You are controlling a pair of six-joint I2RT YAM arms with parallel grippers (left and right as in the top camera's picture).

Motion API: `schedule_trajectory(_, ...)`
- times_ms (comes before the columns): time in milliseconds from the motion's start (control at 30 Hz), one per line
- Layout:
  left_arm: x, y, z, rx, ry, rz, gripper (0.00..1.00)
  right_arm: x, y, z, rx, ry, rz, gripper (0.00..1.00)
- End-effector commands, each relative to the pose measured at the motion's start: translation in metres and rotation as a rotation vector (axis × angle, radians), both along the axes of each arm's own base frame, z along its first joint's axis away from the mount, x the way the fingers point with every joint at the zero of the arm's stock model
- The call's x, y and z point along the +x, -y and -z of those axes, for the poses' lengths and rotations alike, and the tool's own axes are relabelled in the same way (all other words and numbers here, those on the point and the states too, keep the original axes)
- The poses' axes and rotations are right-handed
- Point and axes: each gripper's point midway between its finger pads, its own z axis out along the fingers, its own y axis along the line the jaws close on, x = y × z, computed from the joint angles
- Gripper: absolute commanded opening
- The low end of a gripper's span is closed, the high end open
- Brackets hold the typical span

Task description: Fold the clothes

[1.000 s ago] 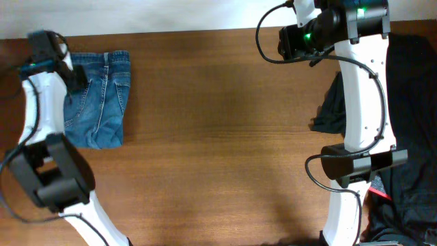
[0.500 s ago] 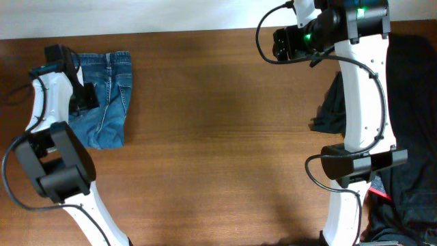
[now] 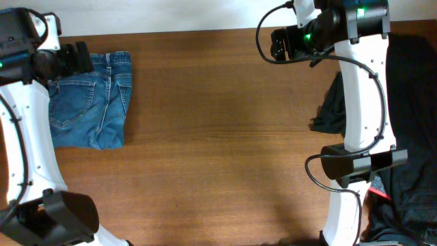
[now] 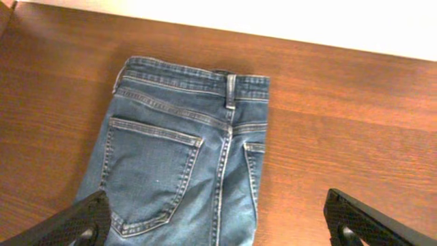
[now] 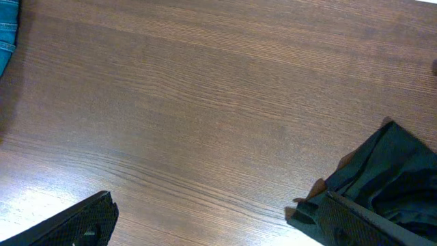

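Note:
The clothes are blue denim jeans (image 3: 92, 102), folded into a compact rectangle at the far left of the table. The left wrist view shows their waistband, a belt loop and a stitched back pocket (image 4: 181, 157). My left gripper (image 3: 74, 57) hangs above the fold's back left corner, open, with nothing between its fingers (image 4: 222, 229). My right gripper (image 3: 276, 42) is over the back right of the table, far from the jeans. It is open and empty above bare wood (image 5: 218, 225). A sliver of the jeans (image 5: 7, 27) shows at the top left of the right wrist view.
A pile of dark garments (image 3: 410, 109) lies along the table's right edge, with one dark piece (image 3: 331, 106) reaching inward beside the right arm. That dark cloth (image 5: 389, 171) sits by the right gripper's right finger. A pale wall runs behind the table.
The left gripper has opened, lifted off the jeans and drawn back toward the far left corner. The right gripper has opened wider without moving much. The jeans stay put.

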Motion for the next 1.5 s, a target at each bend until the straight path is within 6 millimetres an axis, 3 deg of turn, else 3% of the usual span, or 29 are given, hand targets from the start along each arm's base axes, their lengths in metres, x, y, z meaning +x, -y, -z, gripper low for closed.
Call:
schedule_trajectory(0, 0.001, 0.004, 0.009, -0.016, -0.023, 0.027, 0.99, 0.007, 0.003, 0.002, -0.006, 0.012, 0.011, 0.99)
schedule_trajectory(200, 0.001, 0.005, 0.009, -0.017, -0.021, 0.035, 0.99, 0.021, 0.015, -0.004, -0.020, 0.071, 0.039, 0.99)
schedule_trajectory(400, 0.014, 0.045, 0.001, -0.011, 0.027, 0.215, 0.99, 0.026, 0.063, -0.004, -0.079, 0.076, 0.151, 0.99)
schedule_trajectory(467, 0.016, 0.059, 0.002, 0.014, 0.019, 0.234, 0.99, 0.021, 0.084, -0.001, -0.072, 0.048, 0.191, 0.99)
schedule_trajectory(500, 0.017, 0.070, 0.003, 0.048, 0.010, 0.242, 0.99, 0.013, 0.104, 0.002, -0.045, 0.011, 0.230, 0.99)
schedule_trajectory(667, 0.012, 0.093, 0.009, 0.069, -0.028, 0.277, 0.99, -0.008, 0.149, 0.007, 0.036, -0.060, 0.325, 0.99)
schedule_trajectory(833, -0.005, 0.095, 0.021, 0.052, -0.113, 0.282, 0.99, -0.024, 0.169, -0.021, 0.063, 0.007, 0.381, 0.99)
schedule_trajectory(1033, -0.033, 0.097, 0.031, -0.008, -0.222, 0.232, 0.99, -0.067, 0.169, -0.061, 0.037, 0.071, 0.409, 0.98)
schedule_trajectory(1067, -0.045, 0.098, 0.034, -0.029, -0.267, 0.213, 0.99, -0.091, 0.163, -0.059, 0.033, 0.036, 0.414, 0.99)
schedule_trajectory(1133, -0.054, 0.098, 0.032, -0.032, -0.283, 0.213, 0.99, -0.108, 0.158, -0.051, 0.036, -0.007, 0.414, 0.99)
schedule_trajectory(1300, -0.069, 0.099, 0.007, -0.024, -0.229, 0.212, 0.99, -0.139, 0.143, -0.030, 0.048, -0.084, 0.378, 0.99)
schedule_trajectory(1467, -0.090, 0.100, -0.018, -0.009, -0.149, 0.215, 0.99, -0.161, 0.115, -0.017, 0.029, -0.068, 0.278, 0.99)
